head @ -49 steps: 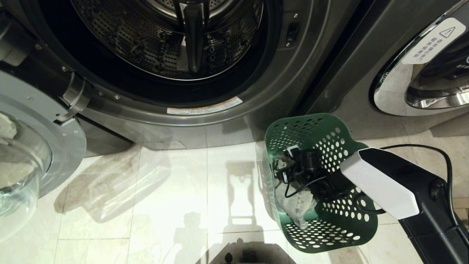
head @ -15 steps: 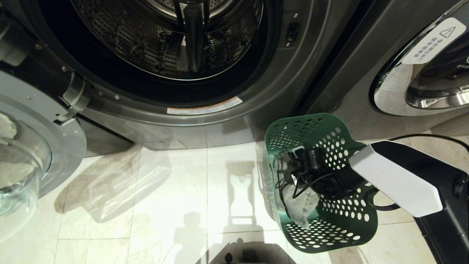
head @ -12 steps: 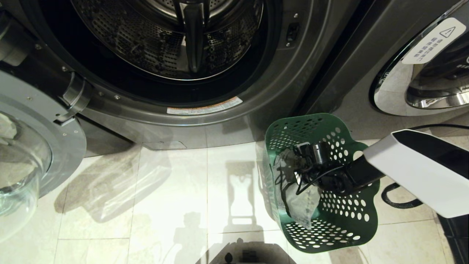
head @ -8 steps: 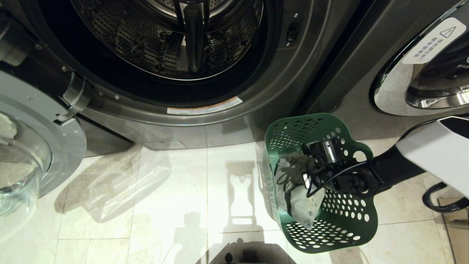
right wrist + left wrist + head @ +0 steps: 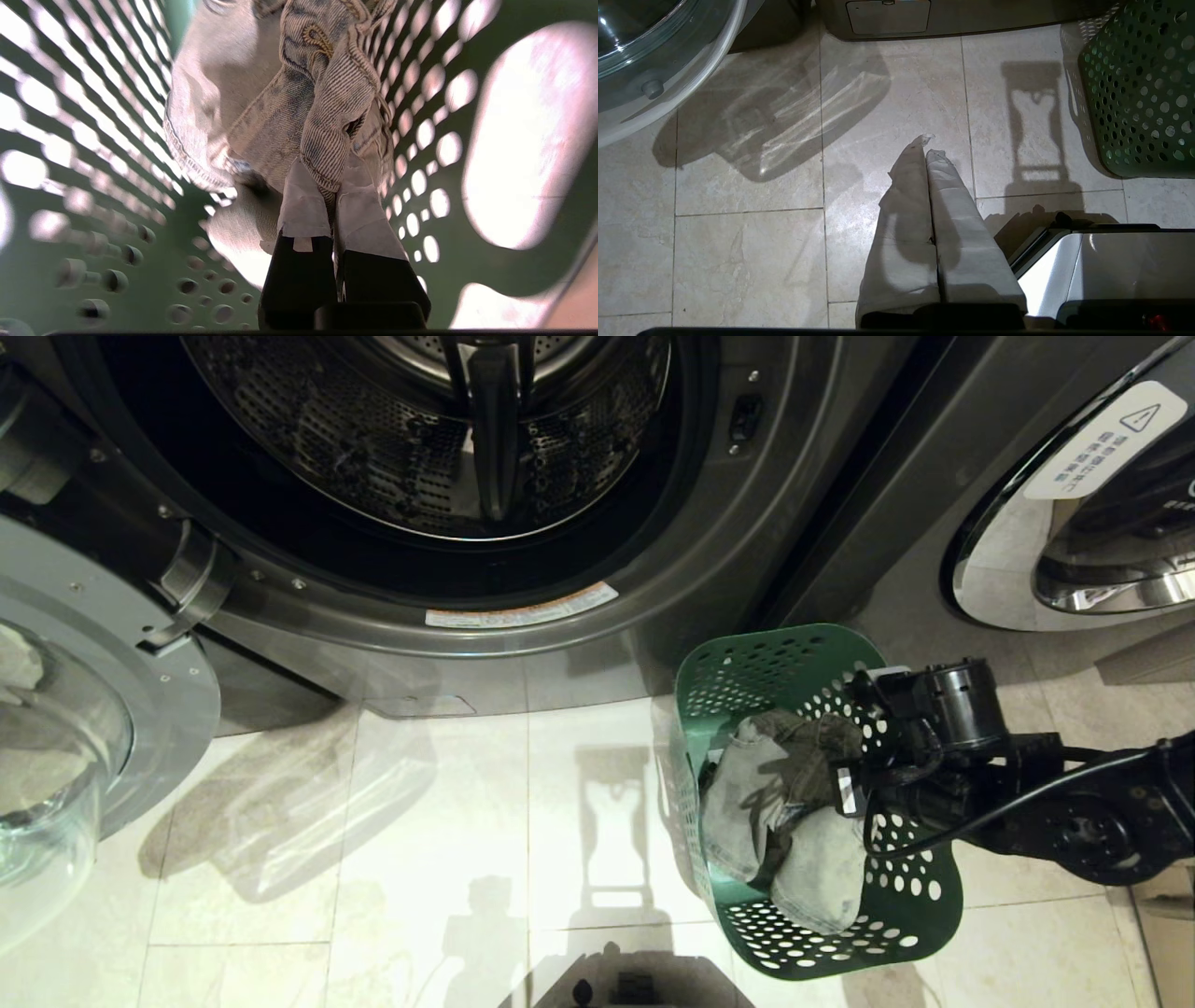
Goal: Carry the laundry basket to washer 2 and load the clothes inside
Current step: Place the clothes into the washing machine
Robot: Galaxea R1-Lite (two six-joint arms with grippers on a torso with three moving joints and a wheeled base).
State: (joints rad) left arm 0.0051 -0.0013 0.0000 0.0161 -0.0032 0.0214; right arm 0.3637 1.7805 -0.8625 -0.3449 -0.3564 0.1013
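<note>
My right gripper (image 5: 332,193) is pinching a fold of the clothes (image 5: 780,803), its taped fingers (image 5: 303,205) pressed together on the denim, which hangs at the rim of the laundry basket (image 5: 896,915). I see the basket on the tiled floor (image 5: 420,821), just right of the open washer (image 5: 448,607). My left gripper (image 5: 927,156) hangs over the floor, closed and empty.

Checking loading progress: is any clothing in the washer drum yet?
No: the drum shows only bare perforated metal; the clothes hang over the laundry basket.
</note>
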